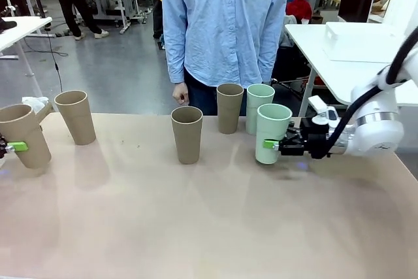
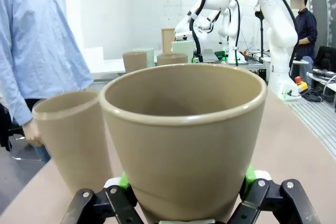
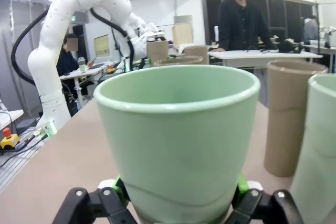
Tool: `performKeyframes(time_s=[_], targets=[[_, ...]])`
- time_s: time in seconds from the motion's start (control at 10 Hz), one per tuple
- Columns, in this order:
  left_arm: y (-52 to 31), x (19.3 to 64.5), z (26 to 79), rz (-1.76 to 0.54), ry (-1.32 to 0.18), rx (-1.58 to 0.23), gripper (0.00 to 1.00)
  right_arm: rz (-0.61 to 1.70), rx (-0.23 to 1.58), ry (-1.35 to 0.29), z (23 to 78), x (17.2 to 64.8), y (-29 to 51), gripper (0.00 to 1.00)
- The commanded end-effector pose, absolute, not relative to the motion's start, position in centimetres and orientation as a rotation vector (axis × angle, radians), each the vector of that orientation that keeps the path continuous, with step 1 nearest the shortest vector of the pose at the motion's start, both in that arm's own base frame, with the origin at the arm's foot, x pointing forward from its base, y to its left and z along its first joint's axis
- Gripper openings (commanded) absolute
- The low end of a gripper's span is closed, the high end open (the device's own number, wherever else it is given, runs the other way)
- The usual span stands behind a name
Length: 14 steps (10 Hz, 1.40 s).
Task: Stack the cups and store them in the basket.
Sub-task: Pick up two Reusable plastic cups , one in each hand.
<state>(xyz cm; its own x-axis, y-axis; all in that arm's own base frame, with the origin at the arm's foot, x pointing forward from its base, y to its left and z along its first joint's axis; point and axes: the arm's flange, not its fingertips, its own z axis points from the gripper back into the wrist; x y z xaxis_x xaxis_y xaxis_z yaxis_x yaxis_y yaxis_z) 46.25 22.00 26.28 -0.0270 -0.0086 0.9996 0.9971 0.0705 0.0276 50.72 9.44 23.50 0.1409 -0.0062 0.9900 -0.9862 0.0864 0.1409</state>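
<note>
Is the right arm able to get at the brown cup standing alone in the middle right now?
Probably, as far as reaching goes: only bare table separates the brown cup from the right hand. That hand is shut on a green cup, though, so gripping looks unlikely.

**COLOUR FINDINGS**

Tan cups [image 1: 23, 135] [image 1: 76, 117] [image 1: 187, 134] [image 1: 229, 108]: four, plain matte tan-brown, no pattern.
Mint cups [image 1: 259, 108] [image 1: 272, 133]: two, plain pale green.
Table [image 1: 196, 227]: unpatterned beige.
Shirt [image 1: 222, 24]: plain light blue.
Right arm [image 1: 375, 125]: white.
Pads [image 1: 270, 143] [image 1: 18, 146]: bright green.
Floor [image 1: 111, 76]: grey.
Side table [image 1: 339, 50]: white.
</note>
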Motion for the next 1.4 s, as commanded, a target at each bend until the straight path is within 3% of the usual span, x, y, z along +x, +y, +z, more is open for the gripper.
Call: performKeyframes(time_s=[0.0, 0.2, 0.6, 1.3], targets=[[17.7, 42.6, 31.4, -1.183, -1.284, -1.119, 0.85, 0.952, 1.178, -1.228, 27.4, 47.6, 7.1, 0.85], [14.0, 39.9, 34.6, -1.207, -1.317, -1.097, 0.85, 0.945, 1.157, -1.257, 29.6, 45.0, 5.2, 0.85], [6.5, 35.4, 36.7, -1.356, -1.225, -1.112, 0.85, 0.982, 1.088, -1.283, 32.6, 38.9, 3.1, 0.85], [2.3, 36.9, 35.9, -1.353, -1.263, -1.104, 0.85, 1.041, 1.112, -1.257, 32.4, 34.3, 0.9, 0.85]])
